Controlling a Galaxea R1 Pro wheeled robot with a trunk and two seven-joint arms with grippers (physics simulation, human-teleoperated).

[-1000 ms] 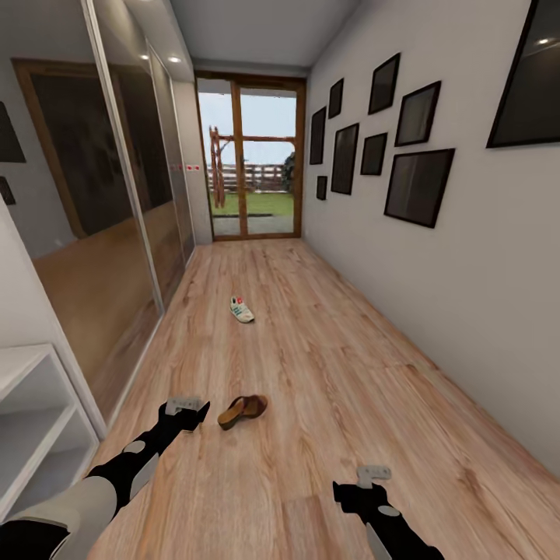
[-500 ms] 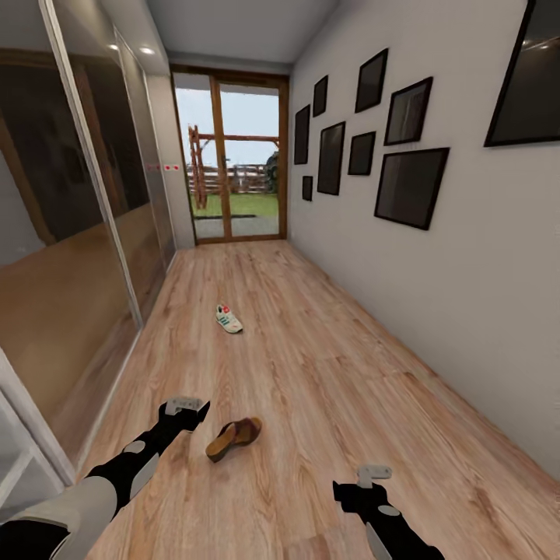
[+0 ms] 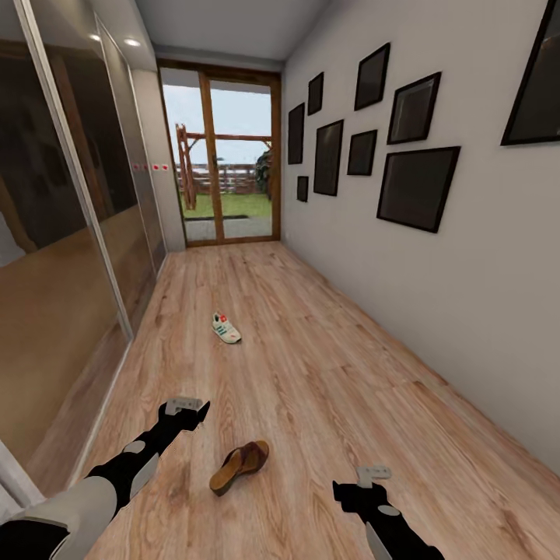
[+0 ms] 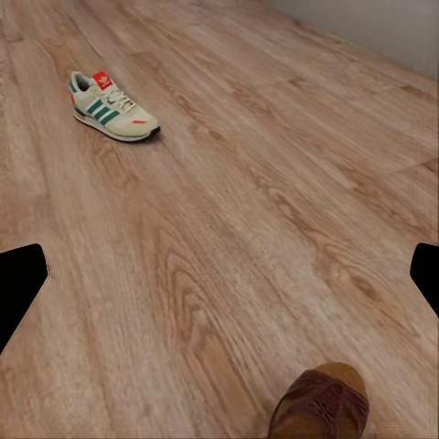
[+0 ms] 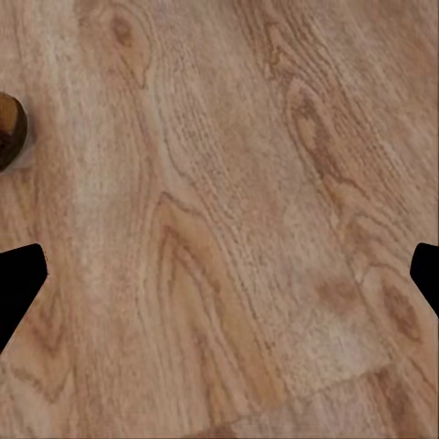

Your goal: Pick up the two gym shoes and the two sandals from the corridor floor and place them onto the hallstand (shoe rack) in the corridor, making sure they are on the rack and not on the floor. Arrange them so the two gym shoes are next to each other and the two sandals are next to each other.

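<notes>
Head view: brown sandal (image 3: 239,467) flat on the corridor floor (image 3: 327,373) between left gripper (image 3: 185,406) and right gripper (image 3: 373,472), long axis diagonal, toe toward the picture wall; gym shoe (image 3: 225,327) farther down, mid-floor. Left wrist view: fingertips (image 4: 20,283) wide apart, empty; gym shoe (image 4: 112,106) lying slantwise. Right wrist view: fingertips (image 5: 20,279) also spread, over bare planks (image 5: 229,229).

No readable text, red tongue tag on the gym shoe (image 4: 112,107) too blurred to make out

Left arm (image 3: 117,474): black segmented links, grey oval inset on forearm, pale grey-white shell nearer the shoulder. Left tool (image 3: 183,405): light grey block on a black wrist. Right arm (image 3: 393,525): black, with a pale strip along the forearm. Right tool (image 3: 374,472): same grey block. Wrist views: black finger tips (image 4: 18,288) at frame edges.
</notes>
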